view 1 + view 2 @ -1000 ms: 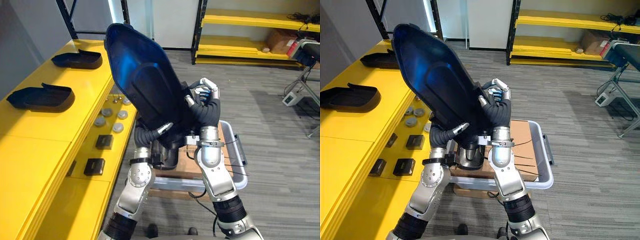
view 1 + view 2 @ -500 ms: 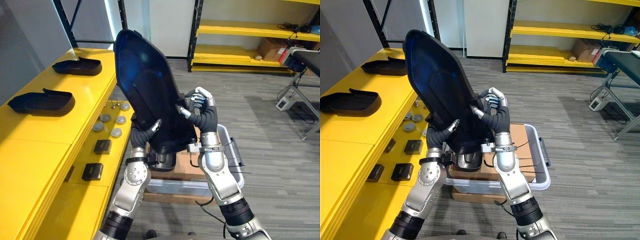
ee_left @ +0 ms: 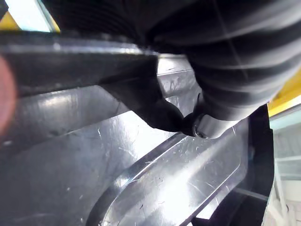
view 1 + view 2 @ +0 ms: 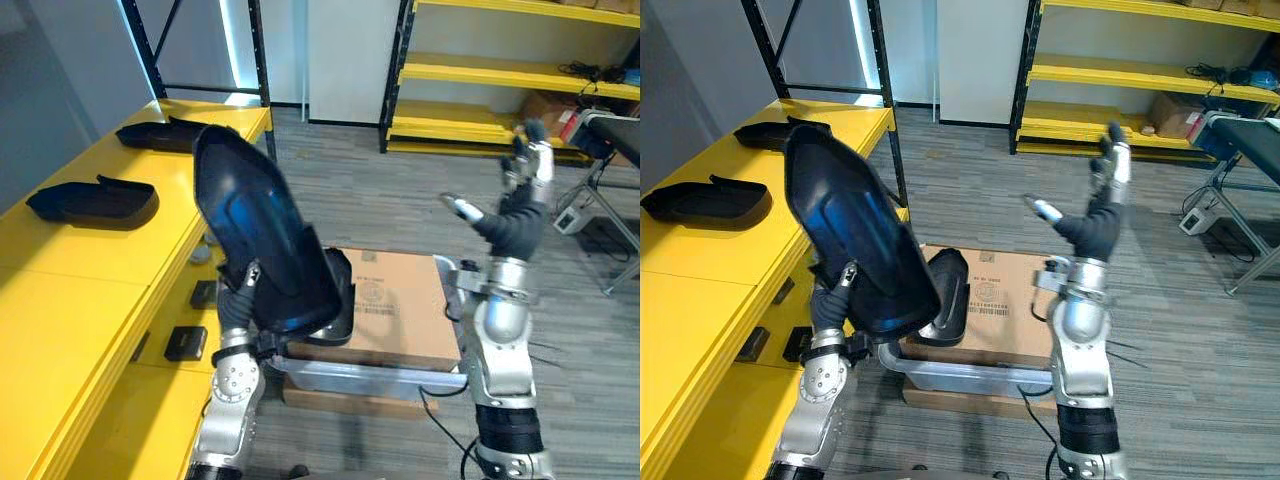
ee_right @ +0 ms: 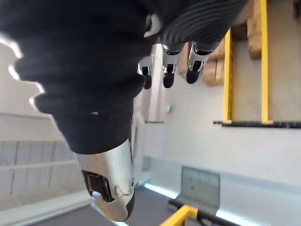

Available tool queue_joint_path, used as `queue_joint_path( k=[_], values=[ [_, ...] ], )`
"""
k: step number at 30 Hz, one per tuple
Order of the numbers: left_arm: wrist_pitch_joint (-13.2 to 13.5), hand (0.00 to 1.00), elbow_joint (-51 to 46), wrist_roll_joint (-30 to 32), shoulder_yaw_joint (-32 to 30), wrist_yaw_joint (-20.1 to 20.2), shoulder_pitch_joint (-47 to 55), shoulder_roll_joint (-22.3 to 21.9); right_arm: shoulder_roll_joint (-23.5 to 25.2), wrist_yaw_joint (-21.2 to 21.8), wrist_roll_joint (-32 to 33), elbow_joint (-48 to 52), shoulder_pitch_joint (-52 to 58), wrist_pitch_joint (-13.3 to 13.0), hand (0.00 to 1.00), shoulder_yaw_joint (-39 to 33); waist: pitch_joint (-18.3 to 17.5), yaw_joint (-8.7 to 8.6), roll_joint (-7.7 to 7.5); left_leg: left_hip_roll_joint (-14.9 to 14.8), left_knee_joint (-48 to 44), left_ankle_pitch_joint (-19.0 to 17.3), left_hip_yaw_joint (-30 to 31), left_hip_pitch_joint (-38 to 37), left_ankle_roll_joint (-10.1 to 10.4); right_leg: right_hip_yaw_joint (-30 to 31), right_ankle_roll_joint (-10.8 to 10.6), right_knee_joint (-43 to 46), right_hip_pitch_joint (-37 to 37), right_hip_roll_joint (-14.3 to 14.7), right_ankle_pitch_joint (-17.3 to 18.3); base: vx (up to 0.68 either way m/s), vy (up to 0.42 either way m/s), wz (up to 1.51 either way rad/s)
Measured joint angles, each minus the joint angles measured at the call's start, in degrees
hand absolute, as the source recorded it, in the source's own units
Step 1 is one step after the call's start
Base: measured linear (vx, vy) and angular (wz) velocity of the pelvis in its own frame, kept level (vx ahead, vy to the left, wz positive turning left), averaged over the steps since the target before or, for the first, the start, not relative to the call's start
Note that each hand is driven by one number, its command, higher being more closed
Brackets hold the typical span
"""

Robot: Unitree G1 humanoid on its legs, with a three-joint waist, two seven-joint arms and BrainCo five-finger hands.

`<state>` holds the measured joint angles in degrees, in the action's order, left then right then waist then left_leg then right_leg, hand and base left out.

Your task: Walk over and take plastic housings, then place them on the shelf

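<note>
Yellow shelf (image 4: 90, 290) runs down your left side, with two shelved housings (image 4: 95, 200) already lying on it, well apart. The large dark housing (image 4: 250, 240) you carry stands tilted in the air beside the shelf's edge. It is now held by your left hand (image 4: 250, 274) alone, fingers curled onto its lower end. Half a second ago your right hand (image 4: 515, 205) was on it too. That hand has let go and is raised off to the right, fingers straight and empty. I judge the pick finished and placing next, though one hand on so broad a shell may let it swing. A spare housing (image 4: 340, 290) lies on the cardboard (image 4: 400, 300) in the grey bin (image 4: 380, 368).
</note>
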<state>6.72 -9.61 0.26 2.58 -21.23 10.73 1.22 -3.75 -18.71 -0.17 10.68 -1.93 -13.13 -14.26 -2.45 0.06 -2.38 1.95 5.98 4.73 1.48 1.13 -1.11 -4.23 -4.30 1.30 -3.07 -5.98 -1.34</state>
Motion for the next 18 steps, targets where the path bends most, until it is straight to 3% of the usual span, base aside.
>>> queue_joint_path(
  k=[3, 7, 12, 18],
  values=[
    [0.1, 1.00, -3.4, 0.6, -1.0, 0.1, 1.7, 0.0, -0.2, 0.3, 1.1, -7.6, 3.5, 0.3, 0.00, -3.6, 0.0, -0.40, 0.03, 0.0, 0.0, 0.0, 0.0, 0.1, 0.0, -0.1, 0.0, -0.1, 0.0, 0.0, 0.0, 0.00, 0.000, 0.00],
    [1.4, 1.00, -8.6, 0.9, -2.3, 2.1, 4.3, -0.2, -0.4, 2.8, 7.4, -29.5, 8.7, 2.9, 0.00, -10.5, -0.3, -0.79, 0.57, 0.0, 0.0, -0.1, 0.4, 0.7, 0.0, -0.2, -0.4, -0.7, -0.1, -0.1, 0.2, 0.00, 0.000, 0.03],
    [1.5, 1.00, -9.1, 0.7, -2.8, 4.6, 4.5, -0.1, -1.2, 7.4, 10.9, -53.9, 11.9, 5.0, 0.00, -10.6, -0.4, -0.78, 0.95, -0.2, 0.0, -0.1, 1.8, 1.5, 0.0, -1.2, -0.4, -1.5, 0.1, 0.0, -0.4, 0.02, -0.016, 0.11],
    [1.7, 1.00, -11.0, 0.2, -0.7, 7.5, 5.7, 0.0, 1.4, 10.2, 11.5, -66.8, 13.6, 7.6, 0.00, -9.9, 1.3, -0.30, 1.12, 0.7, -0.6, 0.5, 8.7, 1.5, 0.7, -8.4, -0.4, -0.1, 3.2, -0.6, 1.6, 0.03, -0.033, 0.57]
  ],
)
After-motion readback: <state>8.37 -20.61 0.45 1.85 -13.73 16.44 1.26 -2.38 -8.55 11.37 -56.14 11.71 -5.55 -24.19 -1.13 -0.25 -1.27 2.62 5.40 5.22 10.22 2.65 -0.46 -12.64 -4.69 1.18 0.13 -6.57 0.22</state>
